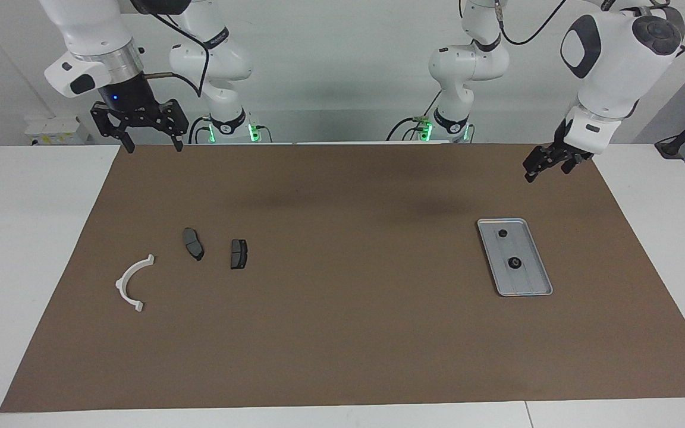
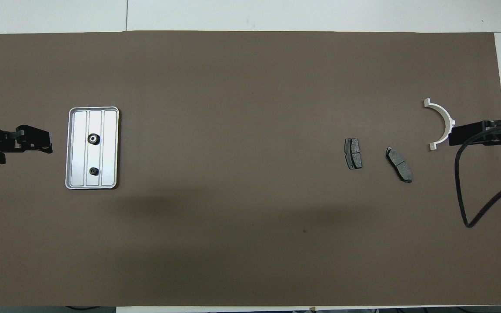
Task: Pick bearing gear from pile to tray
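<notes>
The silver tray (image 1: 541, 279) (image 2: 111, 148) lies on the brown mat at the left arm's end. Two small black round gears lie in it, one (image 1: 514, 262) (image 2: 93, 138) farther from the robots than the other (image 1: 502, 233) (image 2: 94, 171). The pile at the right arm's end holds a white half-ring bracket (image 1: 131, 282) (image 2: 442, 117) and two dark brake pads (image 1: 193, 244) (image 1: 238, 254) (image 2: 400, 164) (image 2: 353, 153). My left gripper (image 1: 547, 169) (image 2: 37, 140) hangs open and empty in the air beside the tray. My right gripper (image 1: 154, 144) (image 2: 454, 135) is open and empty, raised high by the bracket.
The brown mat (image 1: 342, 333) (image 2: 233, 87) covers most of the white table (image 1: 27, 249). A black cable (image 2: 472, 208) hangs from the right arm over the mat's edge.
</notes>
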